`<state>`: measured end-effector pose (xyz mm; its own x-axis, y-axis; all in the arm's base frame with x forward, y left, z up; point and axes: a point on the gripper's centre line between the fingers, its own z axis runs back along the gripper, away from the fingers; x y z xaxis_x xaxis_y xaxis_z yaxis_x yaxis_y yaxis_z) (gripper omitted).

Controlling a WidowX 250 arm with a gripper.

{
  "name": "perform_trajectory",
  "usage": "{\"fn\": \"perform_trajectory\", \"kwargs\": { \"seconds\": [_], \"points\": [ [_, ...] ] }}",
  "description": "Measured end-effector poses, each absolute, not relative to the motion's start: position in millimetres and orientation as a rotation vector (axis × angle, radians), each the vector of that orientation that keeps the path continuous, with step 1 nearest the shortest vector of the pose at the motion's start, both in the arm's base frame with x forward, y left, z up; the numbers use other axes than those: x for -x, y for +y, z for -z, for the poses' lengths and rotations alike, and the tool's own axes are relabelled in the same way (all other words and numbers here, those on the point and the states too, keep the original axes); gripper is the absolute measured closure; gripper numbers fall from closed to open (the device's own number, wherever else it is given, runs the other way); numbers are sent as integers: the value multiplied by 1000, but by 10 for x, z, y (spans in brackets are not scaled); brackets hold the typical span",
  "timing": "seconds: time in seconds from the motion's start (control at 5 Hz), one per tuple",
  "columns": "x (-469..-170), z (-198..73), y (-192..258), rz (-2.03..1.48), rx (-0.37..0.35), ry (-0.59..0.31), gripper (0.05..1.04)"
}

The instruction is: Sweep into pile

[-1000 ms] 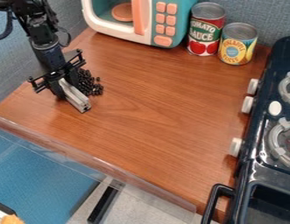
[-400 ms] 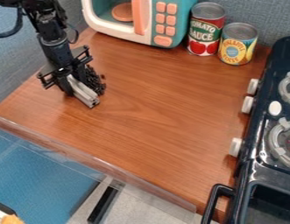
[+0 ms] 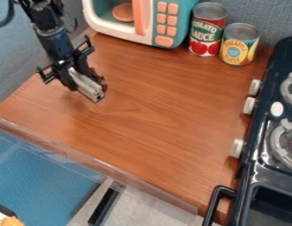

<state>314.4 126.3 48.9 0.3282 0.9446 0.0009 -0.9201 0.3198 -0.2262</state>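
At ten o'clock on the tabletop: one gripper, pinching a grey bar; dark bits at its three o'clock; sweeping apparently underway, next wanting a low gathering stroke.
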Motion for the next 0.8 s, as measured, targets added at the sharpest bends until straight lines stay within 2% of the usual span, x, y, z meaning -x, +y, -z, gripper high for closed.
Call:
{"fn": "perform_trajectory", "kwargs": {
  "seconds": [0.2, 0.4, 0.8],
  "points": [
    [-3064, -605, 1164, -1245, 254, -147, 697],
    [-2991, -512, 1012, -1314, 230, -122, 697],
    [-2909, -116, 625, -1528, 82, -138, 697]
  ]
}}
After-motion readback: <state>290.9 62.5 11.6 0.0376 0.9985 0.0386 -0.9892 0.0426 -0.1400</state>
